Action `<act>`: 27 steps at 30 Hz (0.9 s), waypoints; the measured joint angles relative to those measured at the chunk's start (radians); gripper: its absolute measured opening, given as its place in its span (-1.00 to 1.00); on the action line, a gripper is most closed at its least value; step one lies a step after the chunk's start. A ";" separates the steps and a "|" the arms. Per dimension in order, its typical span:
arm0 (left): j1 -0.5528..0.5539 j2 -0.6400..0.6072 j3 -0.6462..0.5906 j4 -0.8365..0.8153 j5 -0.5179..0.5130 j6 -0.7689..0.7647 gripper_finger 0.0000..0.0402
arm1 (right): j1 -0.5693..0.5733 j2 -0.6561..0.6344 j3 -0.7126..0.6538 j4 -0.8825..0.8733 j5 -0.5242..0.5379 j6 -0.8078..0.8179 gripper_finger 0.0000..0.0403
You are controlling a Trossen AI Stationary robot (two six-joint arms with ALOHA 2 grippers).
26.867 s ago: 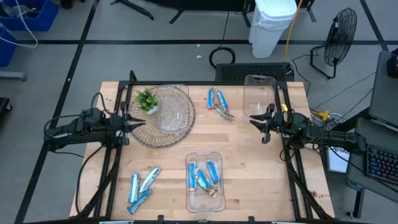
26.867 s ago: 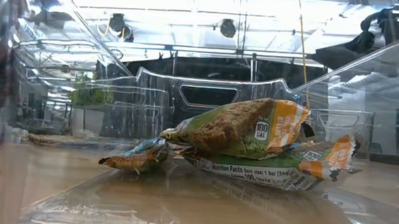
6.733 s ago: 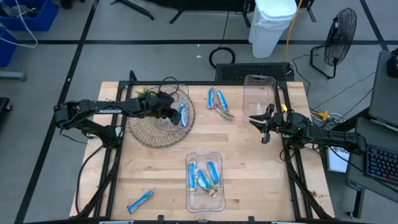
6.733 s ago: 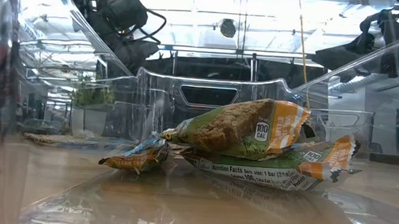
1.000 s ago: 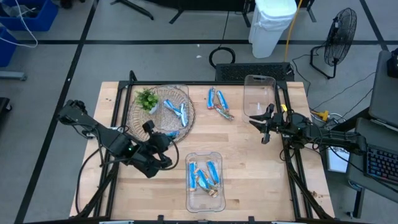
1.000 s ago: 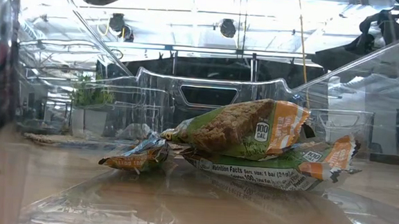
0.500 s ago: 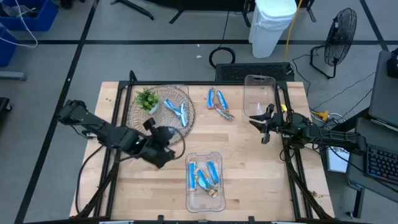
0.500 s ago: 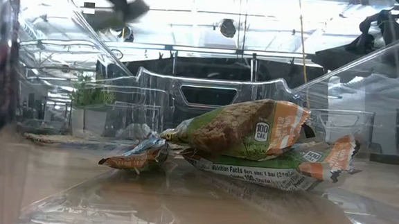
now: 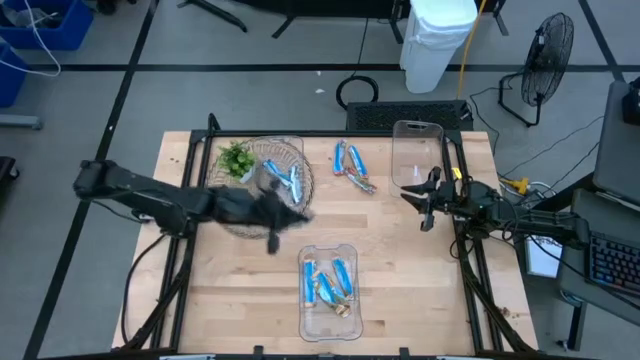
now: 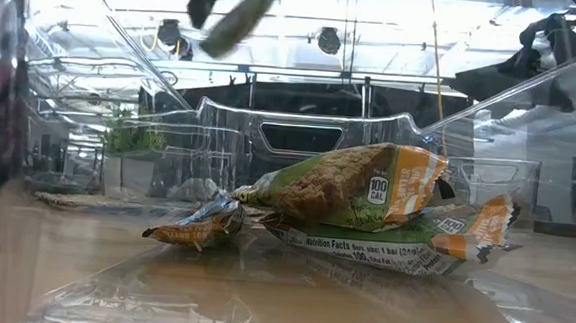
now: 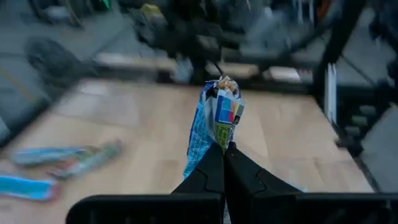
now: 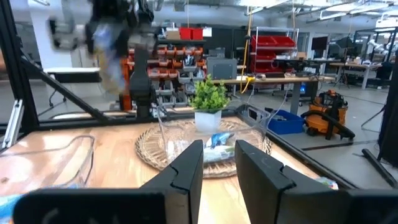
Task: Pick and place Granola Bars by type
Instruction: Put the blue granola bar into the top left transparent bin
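My left gripper (image 9: 288,214) hangs blurred over the near right rim of the woven tray (image 9: 222,215), shut on a blue-and-white granola bar (image 11: 214,118). A clear dish on the tray holds more blue bars (image 9: 284,178) beside a small green plant (image 9: 235,158). A clear box (image 9: 304,318) at the front middle holds blue and tan bars; in the low view its green-and-orange bars (image 10: 356,191) fill the foreground. Loose bars (image 9: 352,166) lie at the far middle. My right gripper (image 9: 418,205) waits open at the table's right, holding nothing. My left gripper pinches one end of the blue bar (image 11: 219,144) between its two shut fingertips (image 11: 239,167). The rest of the bar juts out past the fingertips, its crimped far end (image 11: 225,84) free. The bar is lifted clear of the table and the tray.
An empty clear box (image 9: 417,150) stands at the far right, just beyond my right gripper. Bare wood lies between the tray and the front box and along the front left. Black frame rails run along both table sides.
My left gripper, now shut on the blue bar, has swung right from the tray's near left side, reaching the tray's near right rim. It has turned a little. My right arm has kept still.
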 joint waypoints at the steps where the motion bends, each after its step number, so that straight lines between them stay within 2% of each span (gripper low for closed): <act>1: 0.019 -0.039 -0.020 0.034 -0.008 0.009 -1.00 | 0.000 0.000 0.000 -0.007 0.000 0.000 -0.58; 4: 0.098 -0.172 -0.093 0.069 -0.067 -0.005 -1.00 | 0.000 0.006 0.000 0.002 0.000 0.000 -0.58; 7: 0.197 -0.290 -0.136 0.071 -0.121 -0.136 -1.00 | 0.000 0.012 0.000 -0.003 -0.001 0.000 -0.58; 9: 0.270 -0.359 -0.145 -0.024 -0.143 -0.256 -1.00 | 0.000 0.014 0.000 -0.007 0.001 0.000 -0.58; 12: 0.369 -0.399 -0.138 -0.170 -0.108 -0.358 -1.00 | 0.000 0.018 0.000 -0.004 0.000 0.000 -0.58; 17: 0.449 -0.357 -0.135 -0.335 -0.029 -0.450 -1.00 | 0.000 0.019 0.000 -0.006 0.000 0.000 -0.58; 21: 0.446 -0.252 -0.135 -0.432 -0.007 -0.481 -1.00 | 0.000 0.019 0.000 -0.006 0.000 0.000 -0.58; 27: 0.435 -0.091 -0.135 -0.413 -0.015 -0.494 -1.00 | 0.000 0.019 0.000 -0.005 0.000 0.000 -0.58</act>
